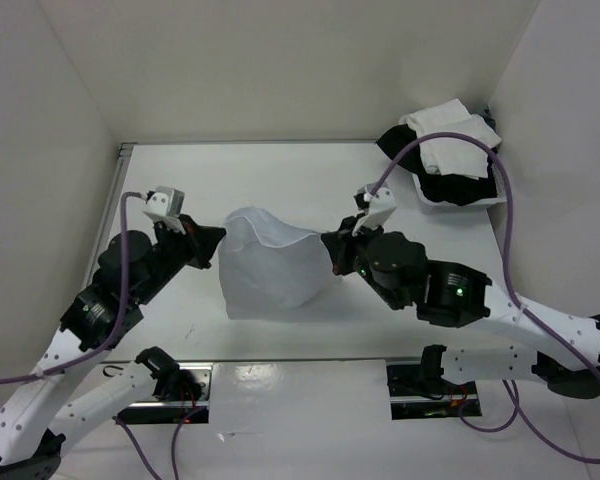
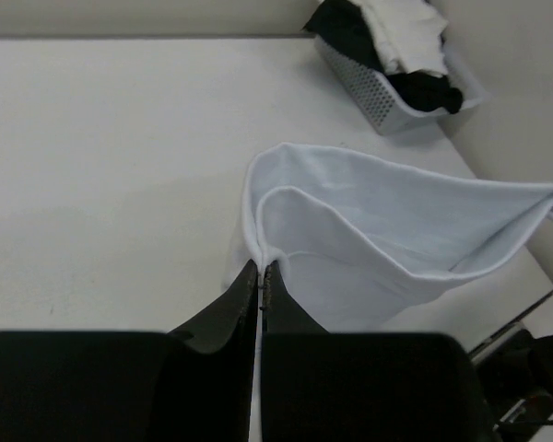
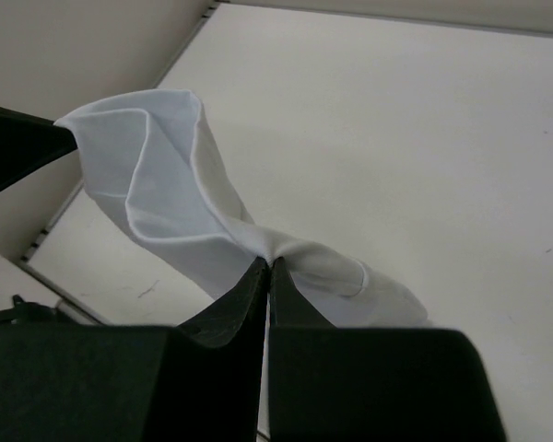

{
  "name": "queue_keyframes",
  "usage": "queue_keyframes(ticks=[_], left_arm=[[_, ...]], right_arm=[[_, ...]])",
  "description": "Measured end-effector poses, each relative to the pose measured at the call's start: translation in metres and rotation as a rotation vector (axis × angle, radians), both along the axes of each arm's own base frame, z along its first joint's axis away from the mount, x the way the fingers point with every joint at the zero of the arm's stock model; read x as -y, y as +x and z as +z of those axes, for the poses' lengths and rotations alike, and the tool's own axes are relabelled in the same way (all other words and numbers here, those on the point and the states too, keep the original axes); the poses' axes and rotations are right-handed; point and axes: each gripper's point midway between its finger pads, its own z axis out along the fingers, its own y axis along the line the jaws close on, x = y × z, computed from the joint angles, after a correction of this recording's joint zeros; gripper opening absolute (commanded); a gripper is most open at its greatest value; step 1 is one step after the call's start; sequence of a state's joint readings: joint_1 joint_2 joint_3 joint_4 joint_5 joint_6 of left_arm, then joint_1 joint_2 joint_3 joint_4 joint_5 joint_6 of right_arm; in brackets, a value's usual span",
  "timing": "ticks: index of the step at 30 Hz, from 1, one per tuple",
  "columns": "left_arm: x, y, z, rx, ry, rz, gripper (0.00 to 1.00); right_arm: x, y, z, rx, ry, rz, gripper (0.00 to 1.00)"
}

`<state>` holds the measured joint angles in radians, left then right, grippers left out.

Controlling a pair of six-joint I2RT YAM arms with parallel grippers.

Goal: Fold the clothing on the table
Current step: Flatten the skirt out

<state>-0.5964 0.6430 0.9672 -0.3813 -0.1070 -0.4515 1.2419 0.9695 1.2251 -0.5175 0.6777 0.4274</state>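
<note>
White garment (image 1: 270,268): held up over the table (image 1: 280,180), lower part apparently resting on it, upper hem pinched at either end by the clamped left gripper (image 1: 221,239) and right gripper (image 1: 327,244). The held edge is best drawn taut and level, then laid squarely over the lower edge.

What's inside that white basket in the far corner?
A heap of white and black clothes fills the basket and spills over its rim. Whatever lies beneath the heap, and the basket's bottom, is covered from view.
</note>
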Motion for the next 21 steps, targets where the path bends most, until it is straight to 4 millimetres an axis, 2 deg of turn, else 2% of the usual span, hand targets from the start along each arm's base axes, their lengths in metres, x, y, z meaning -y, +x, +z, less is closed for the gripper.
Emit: queue_keyframes(ticks=[3,5,7,11,15,21], left_arm=[[-0.001,0.017,-0.025,-0.06,0.045,0.063,0.0],[-0.003,0.027,-0.039,-0.099,0.067,0.106,0.0],[-0.006,0.035,-0.048,-0.122,0.088,0.146,0.0],[-0.009,0.051,-0.051,-0.122,0.104,0.214,0.0],[-0.004,0.068,-0.044,-0.12,0.118,0.24,0.0],[0.012,0.098,-0.01,-0.067,0.116,0.248,0.0]], right_arm=[[-0.003,0.02,-0.017,-0.006,-0.071,-0.054,0.0],[0.002,0.038,-0.029,-0.017,-0.109,-0.099,0.0],[0.015,0.057,-0.038,-0.025,-0.126,-0.152,0.0],[0.045,0.089,-0.044,-0.028,-0.136,-0.254,0.0],[0.056,0.103,-0.038,-0.009,-0.12,-0.286,0.0],[0.044,0.124,-0.019,0.022,-0.124,-0.283,0.0]])
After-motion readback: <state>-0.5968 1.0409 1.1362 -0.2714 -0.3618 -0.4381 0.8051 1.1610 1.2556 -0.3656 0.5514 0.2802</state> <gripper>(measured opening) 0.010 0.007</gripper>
